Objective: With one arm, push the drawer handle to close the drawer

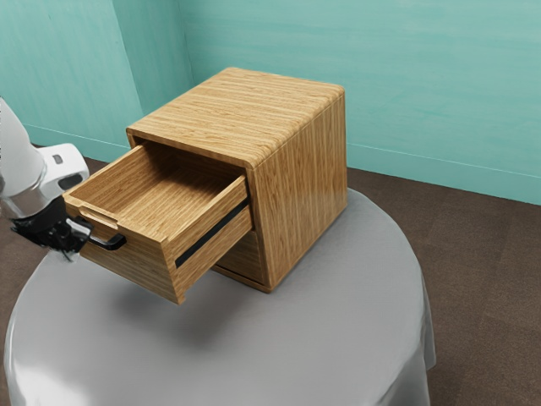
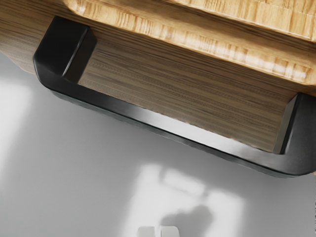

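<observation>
The tool is near the open drawer's black handle.

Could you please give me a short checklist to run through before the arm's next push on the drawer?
1. Drawer closed: not ok; it juts well out of the cabinet.
2. Handle fixed to the drawer front at both ends: ok, as far as the wrist view shows.
3. Claw close to the handle, on the outer side of the drawer front: ok.
4. Claw touching the handle: cannot tell; they look very near or in contact in the exterior view.
5. Cabinet upright on the table: ok.
6. Cabinet secured against sliding when pushed: cannot tell.
</observation>
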